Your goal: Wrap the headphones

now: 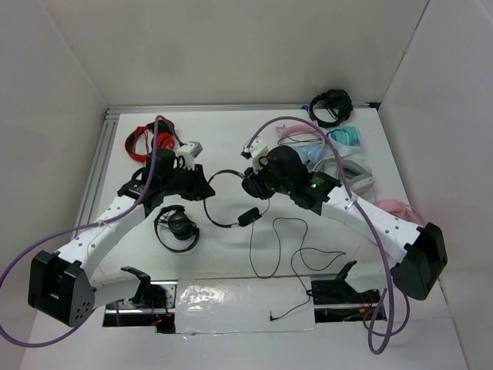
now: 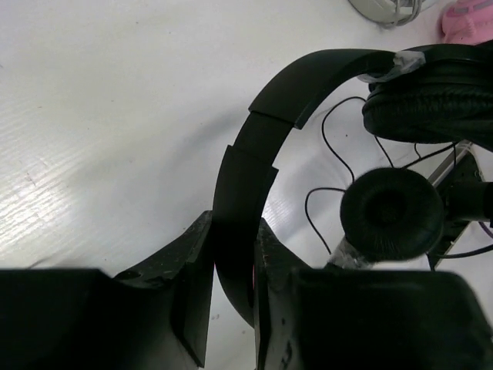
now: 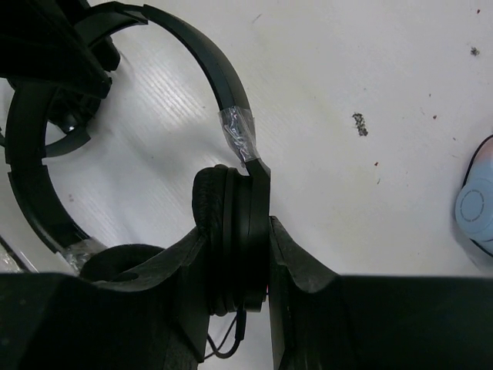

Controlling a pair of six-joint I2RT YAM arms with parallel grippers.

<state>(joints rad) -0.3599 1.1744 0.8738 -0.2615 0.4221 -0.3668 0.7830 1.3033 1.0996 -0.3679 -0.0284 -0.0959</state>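
The black headphones (image 1: 248,216) are held between both arms at mid-table. My left gripper (image 1: 205,186) is shut on the middle of the headband (image 2: 262,131), which runs between its jaws in the left wrist view (image 2: 233,235). My right gripper (image 1: 253,185) is shut on one round earcup (image 3: 235,231), with clear tape (image 3: 237,131) on the band above it. The other earcup (image 2: 393,212) hangs free. The long thin cable (image 1: 254,254) trails loose toward the near edge, and its jack (image 1: 273,316) lies on the taped patch there.
A compact black pair (image 1: 179,227) lies just in front of the left arm. A red-and-black pair (image 1: 150,142) sits at the back left. Several other headphones, black (image 1: 331,108), teal and pink (image 1: 343,139), white (image 1: 350,171) and pink (image 1: 397,208), lie along the right side.
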